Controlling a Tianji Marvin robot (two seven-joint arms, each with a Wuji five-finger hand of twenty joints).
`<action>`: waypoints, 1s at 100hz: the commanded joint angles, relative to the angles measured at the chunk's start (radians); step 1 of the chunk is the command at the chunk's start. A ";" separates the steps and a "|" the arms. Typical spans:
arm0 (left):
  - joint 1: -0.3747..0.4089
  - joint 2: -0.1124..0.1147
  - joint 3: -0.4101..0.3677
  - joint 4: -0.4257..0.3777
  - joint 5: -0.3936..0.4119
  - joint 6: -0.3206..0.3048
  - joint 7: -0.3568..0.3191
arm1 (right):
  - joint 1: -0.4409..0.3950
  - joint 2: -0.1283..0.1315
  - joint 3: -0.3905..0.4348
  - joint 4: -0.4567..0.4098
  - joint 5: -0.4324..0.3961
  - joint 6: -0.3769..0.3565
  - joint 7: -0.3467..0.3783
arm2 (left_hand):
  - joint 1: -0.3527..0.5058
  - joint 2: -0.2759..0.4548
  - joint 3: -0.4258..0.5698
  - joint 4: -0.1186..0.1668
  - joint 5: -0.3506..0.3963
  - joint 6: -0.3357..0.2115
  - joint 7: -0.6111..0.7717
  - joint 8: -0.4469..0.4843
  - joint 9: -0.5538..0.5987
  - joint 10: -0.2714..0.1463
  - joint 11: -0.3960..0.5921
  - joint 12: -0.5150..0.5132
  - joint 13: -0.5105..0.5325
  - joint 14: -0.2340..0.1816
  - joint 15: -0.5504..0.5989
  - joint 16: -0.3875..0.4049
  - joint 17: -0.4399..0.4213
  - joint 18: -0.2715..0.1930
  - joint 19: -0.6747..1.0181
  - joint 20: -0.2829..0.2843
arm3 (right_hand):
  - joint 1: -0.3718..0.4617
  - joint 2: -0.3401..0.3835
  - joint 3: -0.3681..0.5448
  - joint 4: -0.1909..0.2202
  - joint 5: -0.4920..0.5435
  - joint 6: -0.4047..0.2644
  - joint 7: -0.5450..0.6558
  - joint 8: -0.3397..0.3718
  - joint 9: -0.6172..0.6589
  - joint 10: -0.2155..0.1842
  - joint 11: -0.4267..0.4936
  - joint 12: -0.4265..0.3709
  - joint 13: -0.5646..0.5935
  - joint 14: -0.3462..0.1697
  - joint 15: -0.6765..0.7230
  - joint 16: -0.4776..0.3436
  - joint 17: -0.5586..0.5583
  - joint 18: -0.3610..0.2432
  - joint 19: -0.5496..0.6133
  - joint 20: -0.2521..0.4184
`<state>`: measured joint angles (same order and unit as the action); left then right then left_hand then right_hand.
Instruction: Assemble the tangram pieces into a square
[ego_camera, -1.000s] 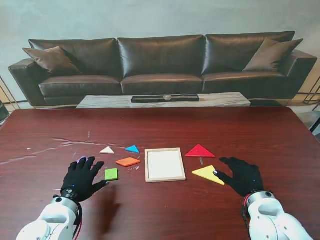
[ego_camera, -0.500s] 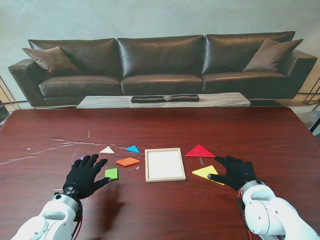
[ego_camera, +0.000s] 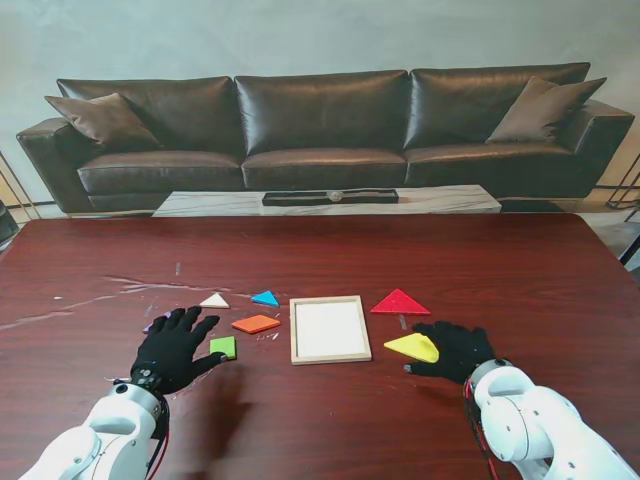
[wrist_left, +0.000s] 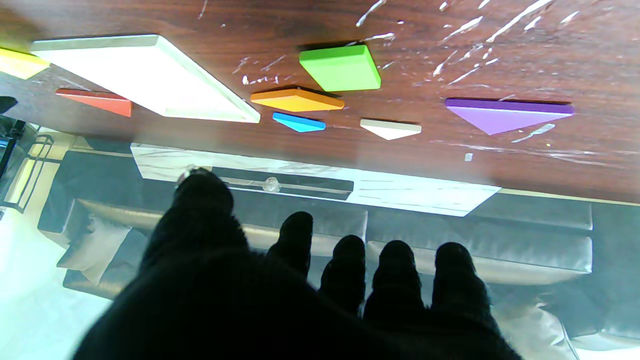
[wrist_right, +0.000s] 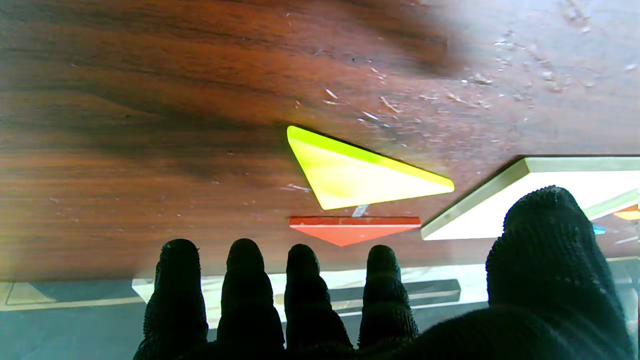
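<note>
At lower right, the black-gloved right hand (ego_camera: 455, 351) spreads its fingers (wrist_right: 307, 295) beside a flat yellow triangle (ego_camera: 412, 346) on the bench, while the left hand (ego_camera: 172, 348), fingers splayed, holds nothing beside a green square (ego_camera: 223, 347).

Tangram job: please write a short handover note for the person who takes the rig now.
Left hand: open, by the green square, touching nothing.
Right hand: open, at the yellow triangle; contact unclear.
Wooden frame holds no pieces. To its left: orange piece, blue triangle, white triangle, purple triangle. To its right: red triangle.
Done: nothing placed.
Left: all seven pieces into the frame.
</note>
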<state>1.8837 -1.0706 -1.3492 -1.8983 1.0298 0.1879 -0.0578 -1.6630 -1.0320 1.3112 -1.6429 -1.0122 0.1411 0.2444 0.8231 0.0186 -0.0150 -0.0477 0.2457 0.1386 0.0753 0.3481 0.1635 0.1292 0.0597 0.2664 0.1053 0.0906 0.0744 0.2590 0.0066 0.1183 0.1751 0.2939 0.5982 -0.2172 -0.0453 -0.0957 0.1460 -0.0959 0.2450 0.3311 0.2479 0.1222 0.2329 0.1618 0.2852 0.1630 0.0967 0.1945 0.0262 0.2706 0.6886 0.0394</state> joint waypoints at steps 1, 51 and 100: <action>-0.005 0.000 0.005 -0.008 -0.004 -0.003 -0.002 | 0.003 -0.006 -0.012 0.022 0.004 0.010 -0.021 | 0.025 0.035 -0.007 0.042 0.025 -0.003 0.010 0.010 -0.021 -0.012 -0.010 0.005 -0.015 -0.014 -0.012 0.002 0.001 0.001 -0.008 0.012 | 0.009 -0.020 0.014 0.017 -0.035 -0.032 0.005 0.014 -0.039 0.011 0.017 0.008 -0.030 0.007 0.006 -0.007 -0.002 -0.006 0.005 -0.002; -0.030 0.001 0.018 0.010 -0.020 -0.023 -0.001 | 0.068 -0.016 -0.095 0.097 0.071 0.063 -0.083 | 0.027 0.034 -0.007 0.042 0.025 -0.003 0.010 0.010 -0.022 -0.009 -0.010 0.004 -0.011 -0.016 -0.011 0.003 0.002 0.001 -0.005 0.012 | 0.059 -0.027 0.024 0.007 0.003 -0.041 0.126 0.073 0.035 -0.010 0.080 0.033 0.024 -0.064 0.045 -0.014 0.043 -0.019 0.017 0.003; -0.040 0.001 0.021 0.018 -0.023 -0.026 0.002 | 0.161 -0.012 -0.161 0.186 0.115 0.061 -0.052 | 0.033 0.032 -0.007 0.042 0.026 -0.004 0.011 0.011 -0.022 -0.004 -0.009 0.005 -0.007 -0.016 -0.010 0.004 0.005 0.001 0.000 0.012 | 0.140 -0.042 0.046 0.009 0.001 -0.025 0.180 0.101 0.044 -0.017 0.120 0.054 0.053 -0.011 0.099 -0.008 0.093 -0.046 0.008 0.004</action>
<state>1.8426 -1.0702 -1.3295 -1.8787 1.0097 0.1613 -0.0579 -1.5078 -1.0411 1.1598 -1.4675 -0.8986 0.2045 0.1877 0.8240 0.0186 -0.0150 -0.0477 0.2457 0.1386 0.0755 0.3481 0.1635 0.1292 0.0597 0.2664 0.1053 0.0905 0.0743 0.2590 0.0143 0.1183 0.1752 0.2941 0.7070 -0.2388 -0.0134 -0.0957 0.1653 -0.1076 0.4171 0.4171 0.3023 0.1174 0.3409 0.2168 0.3122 0.1333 0.1943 0.1942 0.1161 0.2339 0.6914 0.0395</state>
